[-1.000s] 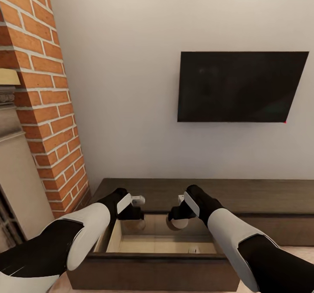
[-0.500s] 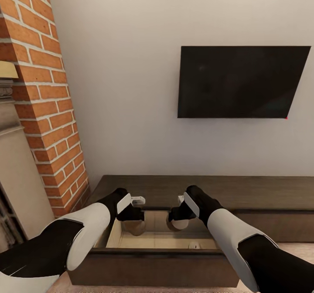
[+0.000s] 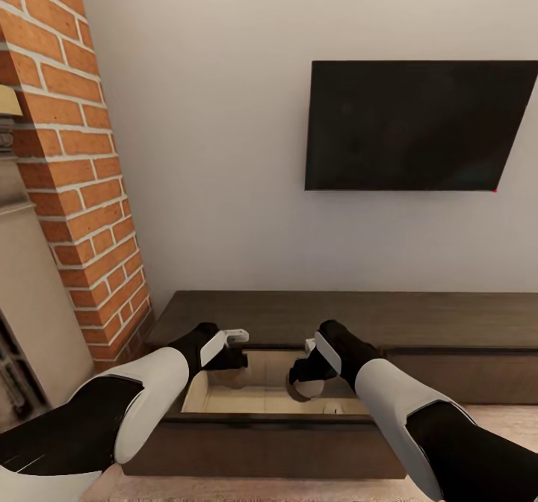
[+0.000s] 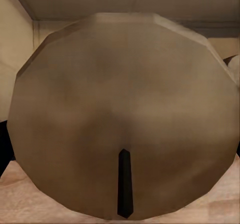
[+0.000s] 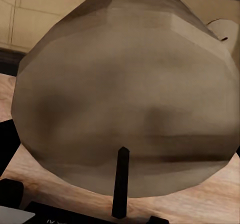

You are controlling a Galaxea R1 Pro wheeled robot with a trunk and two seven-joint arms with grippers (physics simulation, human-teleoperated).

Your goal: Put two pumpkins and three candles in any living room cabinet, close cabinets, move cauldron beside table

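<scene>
Both arms reaching forward over the open drawer (image 3: 224, 401) of the cabinet (image 3: 418, 323), long, low and dark brown, against a pale wall. Pale beige drawer interior directly below the two end effectors.

Left end effector (image 3: 235, 364) clamped around a tan candle (image 3: 237, 376), held over the left part of the drawer. Same candle (image 4: 122, 114) close up in the left wrist view: broad faceted top, dark wick standing at its lower middle, beige drawer walls behind it.

Right end effector (image 3: 305, 379) closed on a second candle (image 3: 308, 388), just beside the left one across a small gap, over the middle of the drawer. In the right wrist view, that candle (image 5: 125, 94) seen from the wick end, tilted, with pale wood-toned floor under it and a cream drawer wall beyond.

A third candle (image 3: 334, 407) lying low in the drawer, below and to the outer side of the right end effector, apart from it; its rounded edge and wick (image 5: 220, 31) peeking past the held candle in the right wrist view.

Above the cabinet, well beyond both end effectors, a dark television (image 3: 418, 125) mounted on the wall. Off to the left of the left arm, a red brick column (image 3: 75, 158) running up the wall.
</scene>
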